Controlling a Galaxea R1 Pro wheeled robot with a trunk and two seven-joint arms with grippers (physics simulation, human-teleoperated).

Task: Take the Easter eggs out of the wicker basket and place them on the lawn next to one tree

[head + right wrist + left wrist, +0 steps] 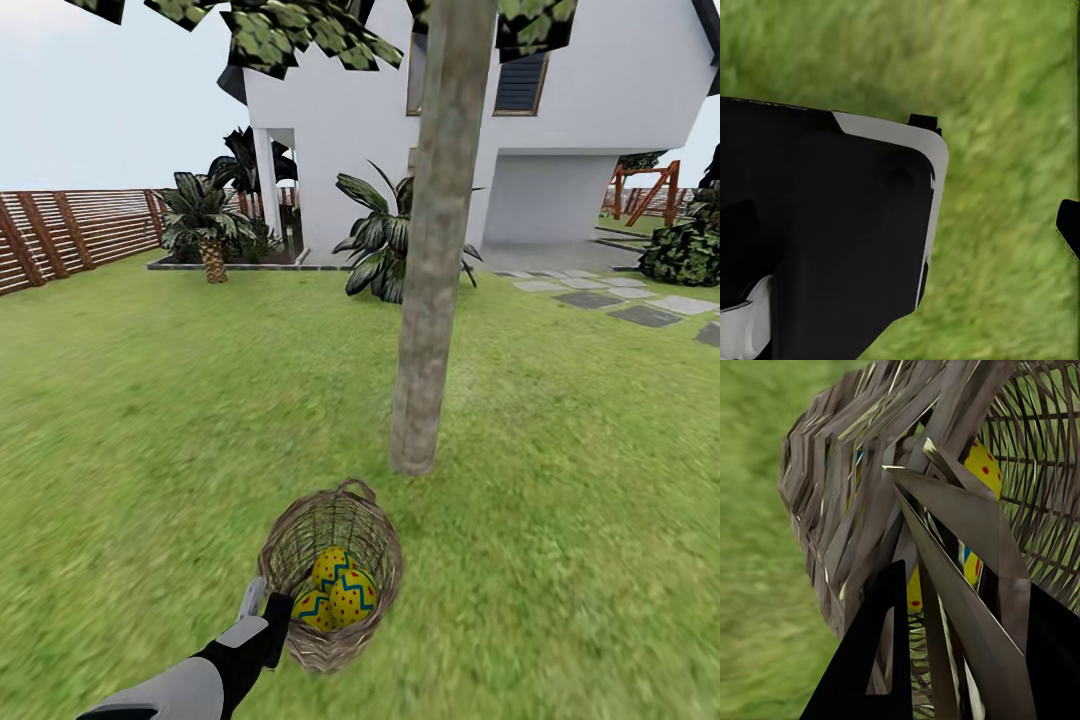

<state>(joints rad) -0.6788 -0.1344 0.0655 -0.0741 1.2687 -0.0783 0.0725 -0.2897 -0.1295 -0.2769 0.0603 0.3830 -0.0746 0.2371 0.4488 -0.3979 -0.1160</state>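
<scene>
The wicker basket (322, 522) is tipped toward me, held up off the lawn (140, 420), just in front of the tree (432, 300) with the thick grey-brown trunk. Three Easter eggs (352, 596) lie together inside it, yellow with red dots and blue zigzags. My left gripper (268, 602) is shut on the basket's near-left wall. In the left wrist view the woven wall (832, 487) runs between the black fingers (870, 660), with eggs (982, 465) showing through the weave. My right gripper (975, 240) hangs over grass, one fingertip (1069, 229) far out to the side, nothing between.
A white house (560, 120) stands behind the tree, with palms (205, 225) and a leafy bush (385, 245) at its foot. A brown slatted fence (70, 235) runs at the left, stepping stones (640, 305) at the right. Part of my own body (825, 225) shows in the right wrist view.
</scene>
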